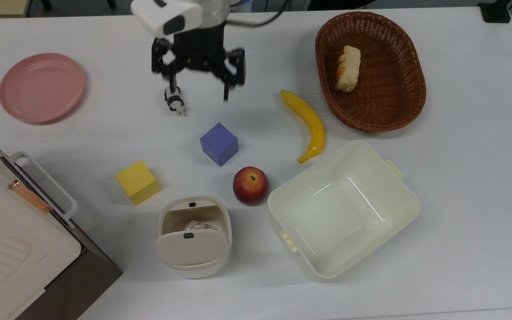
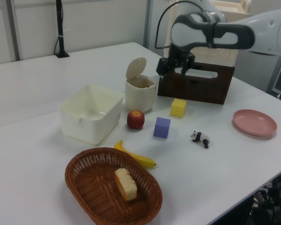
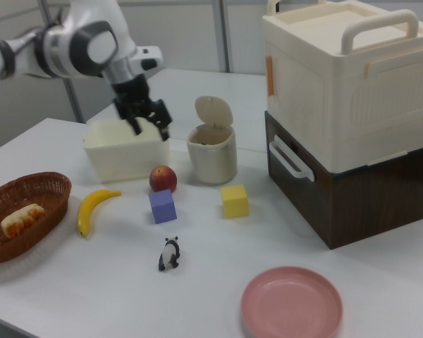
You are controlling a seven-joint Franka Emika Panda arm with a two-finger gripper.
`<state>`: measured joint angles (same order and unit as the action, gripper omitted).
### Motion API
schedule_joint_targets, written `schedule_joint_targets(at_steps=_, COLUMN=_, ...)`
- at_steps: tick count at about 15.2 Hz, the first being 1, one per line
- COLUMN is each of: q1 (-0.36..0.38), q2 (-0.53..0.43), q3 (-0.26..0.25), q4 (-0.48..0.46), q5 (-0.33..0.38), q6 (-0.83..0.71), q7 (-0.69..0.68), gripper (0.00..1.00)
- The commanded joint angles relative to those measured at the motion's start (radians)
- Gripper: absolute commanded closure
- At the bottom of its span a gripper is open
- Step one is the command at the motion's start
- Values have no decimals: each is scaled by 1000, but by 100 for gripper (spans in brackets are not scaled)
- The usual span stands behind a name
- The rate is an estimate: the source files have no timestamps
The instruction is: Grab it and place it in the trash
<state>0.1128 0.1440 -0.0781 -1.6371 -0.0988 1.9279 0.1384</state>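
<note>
claw empty, paper wad already down in the bin

claw (image 1: 198, 91) hangs spread and empty above the white table (image 1: 460, 200), over the small black-and-white panda figurine (image 1: 175, 106) at the far side in the top view, well apart from the bin. in the left view it hangs in front of the dark brown cabinet (image 2: 196, 89).

the small crumpled wad of white paper (image 1: 195, 226) lies inside the small cream-white rounded bin with the swing flap lid (image 1: 194, 235), partly hidden under the tilted flap in the top view. in the left and right views the flap stands up and the bin mouth is open. judged from that, the task looks done.

the wad would likely be very light and soft, giving way under a squeeze rather than slipping, and not fragile. were it to be taken again, a pinch across the lumpy middle should do, though the bin wall and flap crowd it.

nearby on the table, in the top view: a yellow cube (image 1: 138, 182) just left of the bin, a red apple (image 1: 250, 185) just right of it, a purple cube (image 1: 219, 143) beyond, and a large cream rectangular tub (image 1: 398, 195) further right.
</note>
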Motion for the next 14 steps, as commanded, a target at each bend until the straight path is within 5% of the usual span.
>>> schedule_joint_targets(at_steps=1, q1=28, q2=-118, q3=14, q4=-56, q5=5, q6=-200, q7=-98, gripper=0)
schedule_joint_targets(at_steps=7, q1=18, q2=-175, q3=11, q4=-49, q5=158, q6=-248, q7=-85, gripper=0)
schedule_joint_targets(at_steps=14, q1=-2, q2=-178, q3=1, q4=-44, q5=156, q6=-242, q7=105, gripper=0)
